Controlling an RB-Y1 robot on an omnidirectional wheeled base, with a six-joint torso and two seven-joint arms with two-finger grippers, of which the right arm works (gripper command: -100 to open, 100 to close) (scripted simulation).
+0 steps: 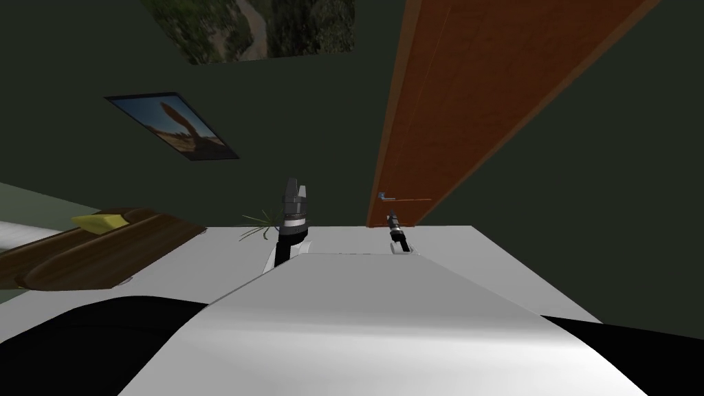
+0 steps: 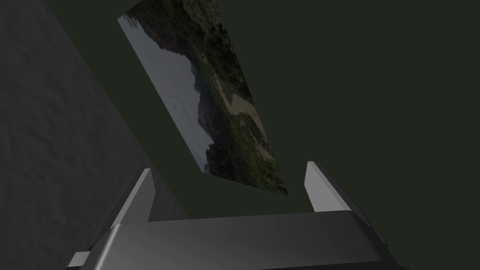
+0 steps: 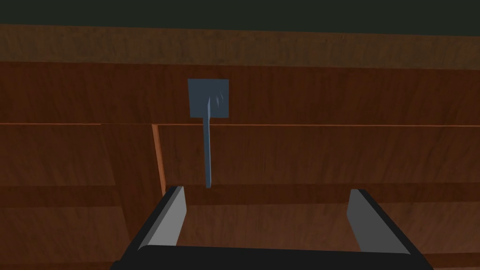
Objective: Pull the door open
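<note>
Brown wood door (image 3: pixel 328 154) is straight ahead of the right gripper (image 3: pixel 267 211), whose fingers are spread wide and gripping nothing. The grey-blue handle (image 3: pixel 207 150) sits near the door's left edge, with its lever tip just beyond one finger and apparently not touching it. The left gripper (image 2: pixel 229 187) is raised off to the left, fingers also spread.

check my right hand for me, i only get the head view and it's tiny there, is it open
Observer: Open. In the right wrist view the right hand has its two blades wide apart, nothing between them.
Operator: handle lined up
Observer: Off-centre. The grey-blue lever handle lies ahead on the door, its free end close to one finger, not mid-gap.
Operator: left hand
Observer: The left hand is open too, and empty.
</note>
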